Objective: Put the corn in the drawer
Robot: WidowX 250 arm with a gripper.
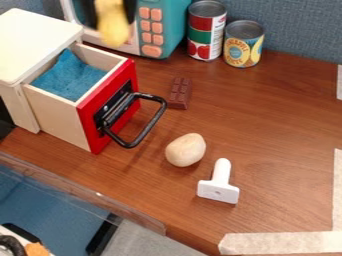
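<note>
- Okay, we've got the corn (113,26): yellow, elongated, rounded lower end.
- It hangs between the fingers of our gripper (115,7), lower end sticking out past the tips.
- Fingers narrowed, gripping the corn.
- Down-left of the fingers in view, we see the drawer (89,120): open, red front, blue cloth (70,75) inside.

2 narrow strips of solid black gripper (128,7), dark throughout, their finer surface details blurred.
</note>
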